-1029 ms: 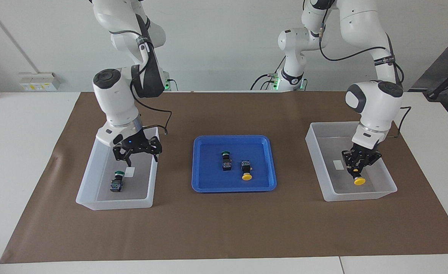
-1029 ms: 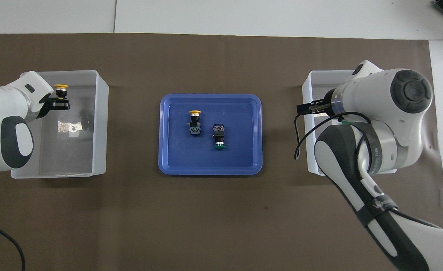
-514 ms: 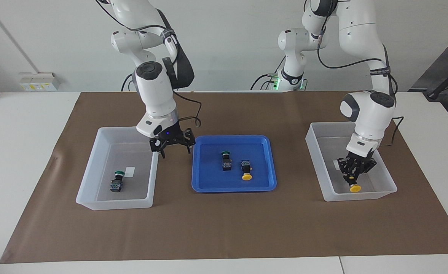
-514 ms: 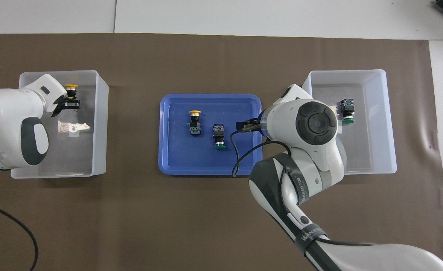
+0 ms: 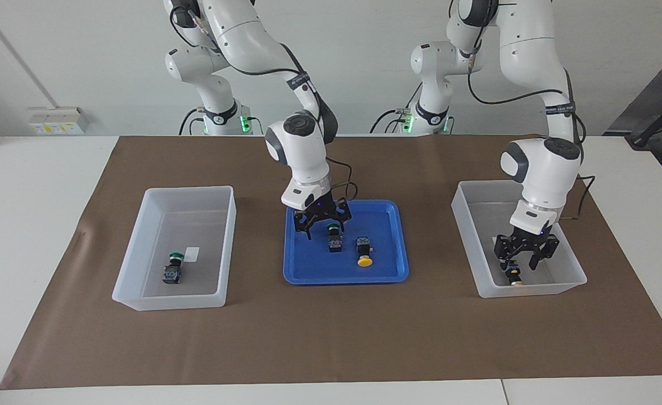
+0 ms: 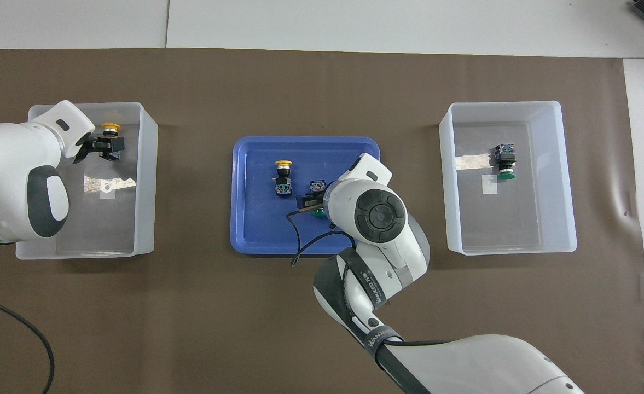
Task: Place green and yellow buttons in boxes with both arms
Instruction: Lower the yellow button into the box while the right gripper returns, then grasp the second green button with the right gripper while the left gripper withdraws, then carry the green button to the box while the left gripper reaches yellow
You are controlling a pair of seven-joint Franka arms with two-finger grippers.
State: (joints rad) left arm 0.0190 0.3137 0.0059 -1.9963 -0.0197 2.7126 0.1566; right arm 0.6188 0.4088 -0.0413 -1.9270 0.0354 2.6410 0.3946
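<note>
Halfway, by the look of it: one of each colour boxed, one of each left in blue tray at table centre.

Facing view, clock dirs from tray:
- 9 o'clock, R arm's end: box A w/ boxed green button lying on its floor, no gripper near.
- 3 o'clock, L arm's end: box B. L gripper low inside it, jaws spread wide, gripping nothing. Boxed yellow button on box floor at approx 7 o'clock of gripper. Touching a finger or not: can't tell.
- Over tray: R gripper, jaws wide, empty, hanging just above tray green button, not yet around it. Tray yellow button at 4 o'clock of that green one, just beside, apart.

Overhead view: R wrist hiding most of tray green button; tray yellow button in plain sight.

Step in hand, prob.: 2nd round, R arm on the green pick, L arm done w/ its drop.

Next, as judged:
- R: go straight down, straddle the blocky body rather than the round cap, close, lift, carry to box A.
- L: rise clear of box B wall first, then go for tray yellow button.
- Watch spacing, since both buttons sit close and both arms meet over one tray.
</note>
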